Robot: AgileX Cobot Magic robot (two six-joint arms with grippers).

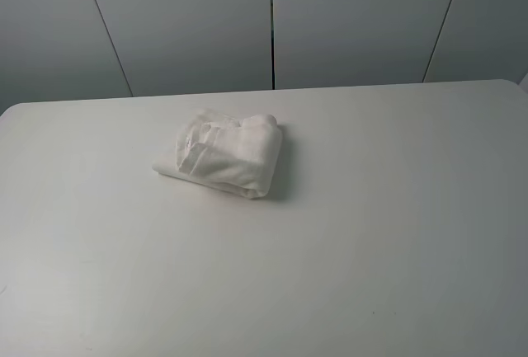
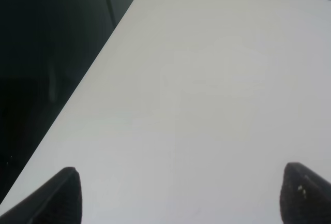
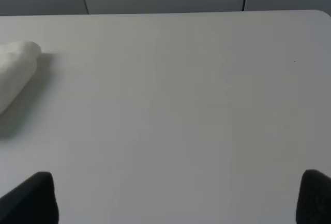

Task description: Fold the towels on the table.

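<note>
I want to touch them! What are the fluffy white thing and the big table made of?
The towel looks like soft white cloth, probably terry: its surface is matte, rumpled and folds into puffy layers, with a flatter woven band across it. The table looks hard and smooth, maybe plastic or a coated board: flat, plain white, faintly shiny, with rounded corners. Which one exactly, I cannot tell.
</note>
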